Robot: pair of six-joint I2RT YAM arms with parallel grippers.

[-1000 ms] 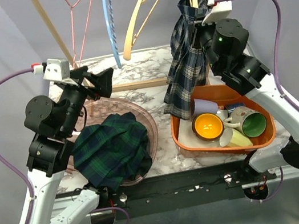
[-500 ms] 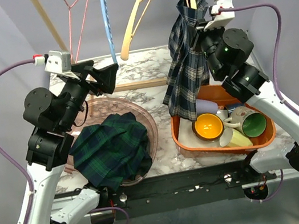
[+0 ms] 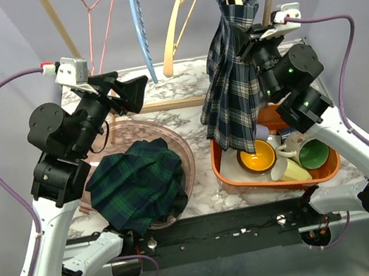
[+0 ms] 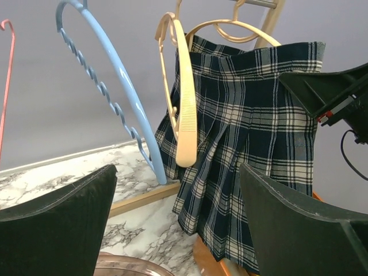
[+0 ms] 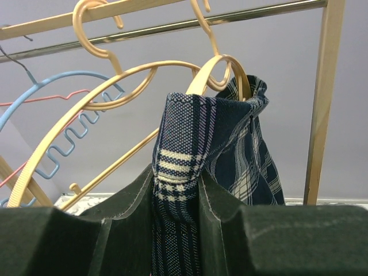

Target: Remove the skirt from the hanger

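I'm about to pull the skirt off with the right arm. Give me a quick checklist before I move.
1. Right pincer shut on the skirt at its waistband: ok.
2. Skirt free of the hanger: not ok, waistband loops over the hanger's arm.
3. Hanger hook seated on the rail: ok.
4. Left pincer open, apart from the skirt: ok.
5. Hem clear of the cups in the tray: cannot tell.

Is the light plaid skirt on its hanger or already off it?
On. The skirt hangs with its waistband looped over the tan hanger; the right fingers pinch the fabric just below.
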